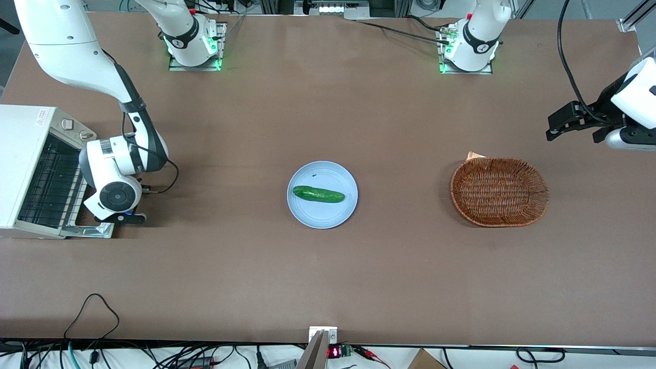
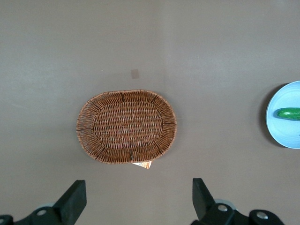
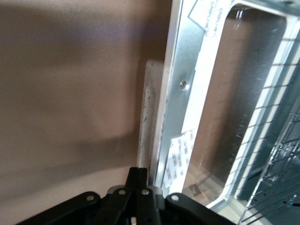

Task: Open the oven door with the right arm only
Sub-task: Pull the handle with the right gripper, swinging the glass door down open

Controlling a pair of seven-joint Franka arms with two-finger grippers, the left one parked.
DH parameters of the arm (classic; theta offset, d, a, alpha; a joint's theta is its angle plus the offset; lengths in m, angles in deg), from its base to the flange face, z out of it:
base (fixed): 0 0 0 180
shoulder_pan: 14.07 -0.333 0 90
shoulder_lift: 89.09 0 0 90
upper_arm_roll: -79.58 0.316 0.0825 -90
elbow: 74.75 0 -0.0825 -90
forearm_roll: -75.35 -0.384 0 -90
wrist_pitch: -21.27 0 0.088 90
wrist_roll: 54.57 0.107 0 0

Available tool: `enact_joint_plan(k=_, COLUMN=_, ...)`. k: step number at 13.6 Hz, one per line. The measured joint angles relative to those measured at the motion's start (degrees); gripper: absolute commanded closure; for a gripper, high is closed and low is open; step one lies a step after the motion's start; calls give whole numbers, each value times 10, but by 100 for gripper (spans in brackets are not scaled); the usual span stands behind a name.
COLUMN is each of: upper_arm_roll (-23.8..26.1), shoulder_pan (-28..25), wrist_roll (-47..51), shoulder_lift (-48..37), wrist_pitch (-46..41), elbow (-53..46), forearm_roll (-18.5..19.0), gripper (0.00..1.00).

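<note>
Black two-finger end effector [image 1: 123, 218] of the white jointed right arm [image 1: 77, 56] sits low at the working arm's end of the brown matte surface [image 1: 328, 282], just beside the outer edge of the oven door [image 1: 95, 230]. In the right wrist view the end effector [image 3: 137, 180] is clenched, its fingers [image 3: 132, 176] pressed together with nothing between them, next to the door's pale bar handle [image 3: 150, 117].

The silver-grey metal-framed oven door [image 3: 187, 84] hangs open, folded down in front of the small white boxy toaster oven [image 1: 20, 128], so the wire rack [image 1: 46, 179] inside shows. A screw head and a printed sticker [image 3: 180, 154] sit on the door's shiny frame beside the dark glass window [image 3: 243, 93]; the sticker's writing cannot be read. A small label with red print [image 1: 40, 119] on the oven's top is also unreadable. Two round knobs [image 1: 67, 123] stand on its front panel.

Near the middle of the surface lies a smooth round pale-blue plate [image 1: 307, 218] carrying a glossy dark-green cucumber [image 1: 318, 194]. Toward the parked arm's end rests an oval brown woven wicker basket [image 1: 499, 191], with a small orange-and-white tag [image 1: 475, 155] at its rim.
</note>
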Motion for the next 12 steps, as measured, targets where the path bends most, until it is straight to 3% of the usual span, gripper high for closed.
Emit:
enact_joint_plan(k=1, upper_arm_roll=0, shoulder_pan=0, wrist_roll=0, shoulder_lift=2, wrist_pitch=0, elbow=0, forearm_roll=-5, gripper=96)
enact_joint_plan(k=2, upper_arm_roll=0, shoulder_pan=0, wrist_roll=0, shoulder_lift=5, wrist_pitch=0, elbow=1, forearm_roll=-7, gripper=65)
enact_joint_plan(k=3, upper_arm_roll=0, shoulder_pan=0, wrist_roll=0, shoulder_lift=6, wrist_pitch=0, elbow=2, forearm_roll=-7, gripper=1)
enact_joint_plan(k=10, upper_arm_roll=34, shoulder_pan=-17, wrist_roll=0, shoulder_lift=-18, wrist_pitch=-4, elbow=2, forearm_roll=-9, gripper=0)
enact_joint_plan(k=12, upper_arm_roll=41, shoulder_pan=-17, wrist_roll=1, shoulder_lift=-60, wrist_pitch=-21, elbow=-1, forearm_roll=-37, gripper=0)
